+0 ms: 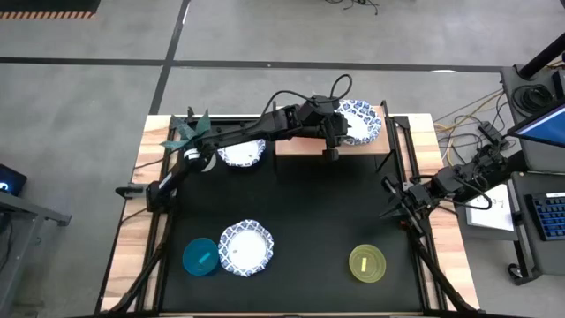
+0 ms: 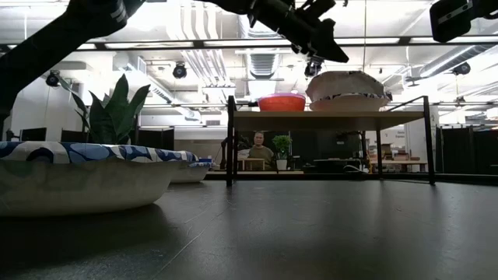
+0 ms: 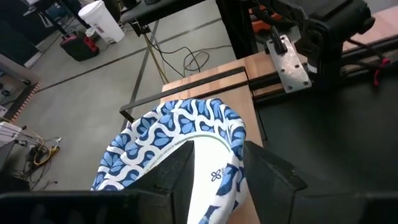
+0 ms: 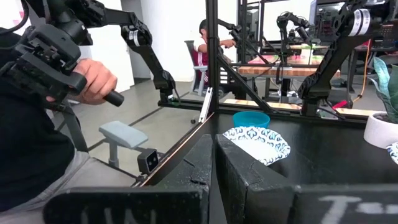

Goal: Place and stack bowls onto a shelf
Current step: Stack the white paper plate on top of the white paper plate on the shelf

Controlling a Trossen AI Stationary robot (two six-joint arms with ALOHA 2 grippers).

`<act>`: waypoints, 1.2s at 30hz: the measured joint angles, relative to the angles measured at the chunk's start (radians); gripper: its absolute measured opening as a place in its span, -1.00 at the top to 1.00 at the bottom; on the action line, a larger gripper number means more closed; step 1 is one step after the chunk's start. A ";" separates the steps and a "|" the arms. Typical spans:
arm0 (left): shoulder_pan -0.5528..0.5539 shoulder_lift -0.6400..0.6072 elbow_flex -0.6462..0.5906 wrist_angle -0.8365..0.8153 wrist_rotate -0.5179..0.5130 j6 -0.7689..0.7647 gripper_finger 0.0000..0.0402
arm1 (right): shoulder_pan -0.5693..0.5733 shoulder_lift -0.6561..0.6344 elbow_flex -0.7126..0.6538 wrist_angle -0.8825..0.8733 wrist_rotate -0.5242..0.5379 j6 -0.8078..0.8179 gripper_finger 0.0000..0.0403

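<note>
My left gripper (image 1: 340,132) reaches over the right end of the light-wood shelf (image 1: 300,146) and is shut on a white bowl with a blue patterned rim (image 1: 364,119). In the low view this bowl (image 2: 348,87) is tilted, underside toward the camera, over what looks like another white bowl on the shelf board (image 2: 327,117). A red bowl (image 2: 282,102) stands on the shelf beside it. My right gripper (image 1: 388,185) is shut and empty over the table's right edge. My left gripper holds the bowl at its patterned rim (image 3: 217,149), which passes between the two fingers (image 3: 177,177). The fingers come from above, slanting toward the table's far right. The bowl is tilted, and its lower part rests on the shelf's right end (image 2: 350,107).
A second patterned bowl (image 1: 241,152) sits by the potted plant (image 1: 190,132) at the far left. A third (image 1: 245,247), a teal bowl (image 1: 200,256) and a yellow-green bowl (image 1: 367,263) sit near the front edge. A person's hand (image 4: 93,81) shows beyond the table.
</note>
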 joint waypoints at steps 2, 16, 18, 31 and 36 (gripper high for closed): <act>0.000 -0.006 0.000 -0.022 -0.001 -0.012 0.36 | 0.000 0.000 0.000 0.000 0.000 0.000 0.96; -0.006 -0.018 0.000 -0.102 -0.119 -0.012 0.48 | 0.000 0.000 0.000 0.000 0.000 0.000 0.96; -0.007 -0.009 0.000 -0.104 -0.120 -0.013 0.54 | 0.000 0.000 0.000 0.000 0.000 0.000 0.96; -0.009 0.004 -0.001 -0.109 -0.144 -0.027 0.69 | 0.000 0.000 0.000 0.000 0.000 0.000 0.96; -0.006 0.009 -0.001 -0.114 -0.159 -0.038 0.72 | 0.000 0.000 0.000 0.000 0.000 0.000 0.96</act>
